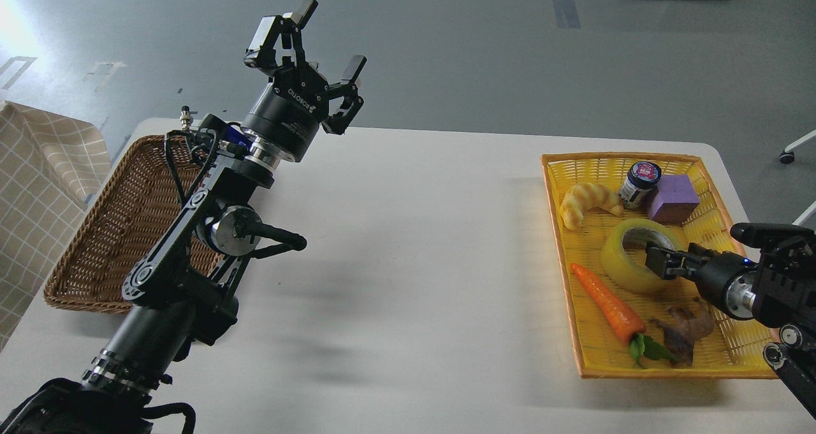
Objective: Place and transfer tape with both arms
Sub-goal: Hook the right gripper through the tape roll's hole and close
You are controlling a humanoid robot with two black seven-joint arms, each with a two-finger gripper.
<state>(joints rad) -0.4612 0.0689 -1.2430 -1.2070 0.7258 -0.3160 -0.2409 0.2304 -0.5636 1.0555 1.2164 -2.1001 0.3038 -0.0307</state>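
The tape [628, 265], a wide translucent yellow roll with a grey-white core, lies flat in the yellow tray [637, 373] at the right of the table. My right gripper [661, 262] comes in from the right edge, low over the tray. Its dark tip is at the roll's right rim, over the core opening. Its fingers cannot be told apart. My left gripper [319, 42] is open and empty. It is raised high and points up and away, above the table's far left edge.
The tray also holds a pale croissant [586, 203], a small dark jar [639, 182], a purple block [674, 198], an orange carrot [609, 303] and a brown figure [685, 329]. A brown wicker basket [115, 230] stands at the left, partly behind my left arm.
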